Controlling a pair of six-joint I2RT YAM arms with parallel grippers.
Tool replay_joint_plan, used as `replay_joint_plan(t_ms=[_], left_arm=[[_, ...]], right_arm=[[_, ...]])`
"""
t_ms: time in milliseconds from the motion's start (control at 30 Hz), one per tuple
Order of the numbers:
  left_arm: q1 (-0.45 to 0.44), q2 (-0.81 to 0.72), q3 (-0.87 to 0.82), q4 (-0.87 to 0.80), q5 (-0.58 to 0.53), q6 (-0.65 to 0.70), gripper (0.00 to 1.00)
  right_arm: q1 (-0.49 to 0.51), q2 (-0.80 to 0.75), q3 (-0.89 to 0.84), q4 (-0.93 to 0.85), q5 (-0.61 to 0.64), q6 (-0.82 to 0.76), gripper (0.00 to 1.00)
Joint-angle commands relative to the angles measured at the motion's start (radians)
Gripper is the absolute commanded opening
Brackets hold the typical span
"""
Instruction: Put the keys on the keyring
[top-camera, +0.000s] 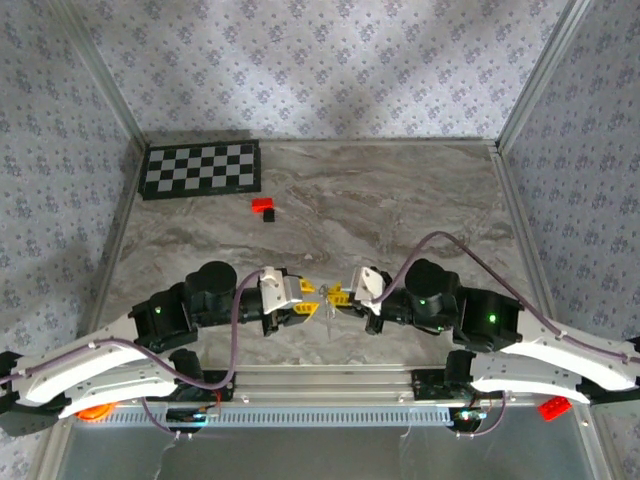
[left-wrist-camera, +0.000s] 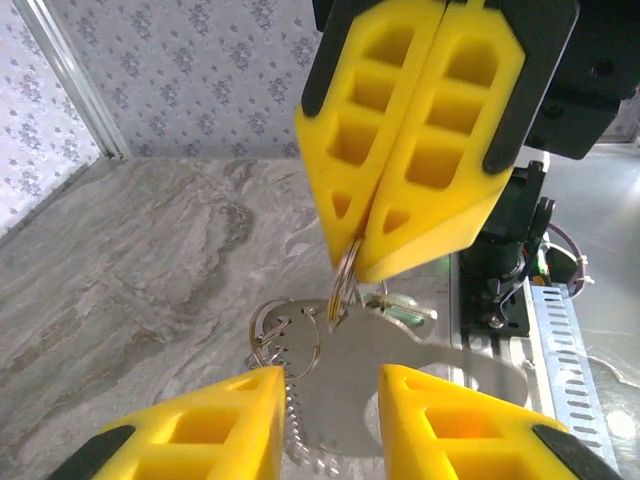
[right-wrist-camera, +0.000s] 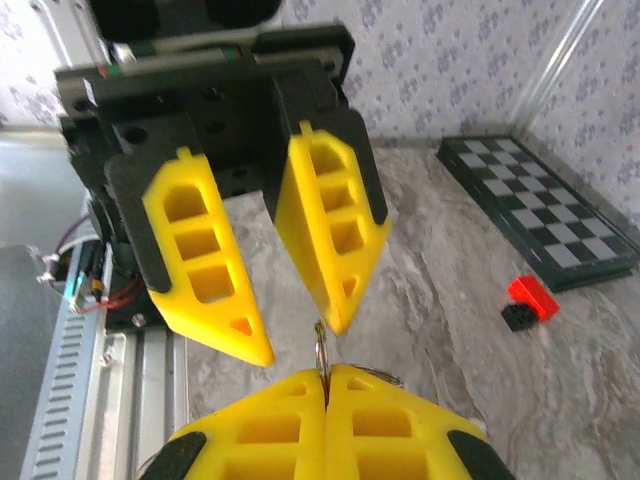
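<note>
The key is a flat, pale silvery blade hanging from the thin wire keyring, with smaller rings and a fine beaded chain bunched beside it, all held above the marble-patterned table where the two arms meet. The right gripper has its yellow fingers pressed together on the keyring, while the left gripper stands with fingers spread, the key just beyond their tips. Farther back lie a small red-and-black block and a checkerboard, well apart from the grippers.

Checkerboard far-left on table; block just right; keyring nearer.
</note>
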Motion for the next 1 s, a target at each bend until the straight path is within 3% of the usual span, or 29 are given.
replay_joint_plan(t_ms=[0,333,700,967], left_arm=[[-0.002,0.011,0.047,-0.043,-0.027,0.014,0.29],[-0.004,0.072,0.063,-0.009,-0.004,0.036,0.21],[-0.004,0.102,0.087,0.008,0.041,0.055,0.18],[-0.003,0.125,0.091,-0.013,0.01,0.057,0.18]], right_arm=[[0.004,0.042,0.076,-0.128,0.062,-0.031,0.0],[0.006,0.064,0.122,-0.19,0.023,-0.066,0.0],[0.007,0.09,0.129,-0.182,-0.002,-0.072,0.0],[0.007,0.09,0.125,-0.161,-0.013,-0.077,0.0]])
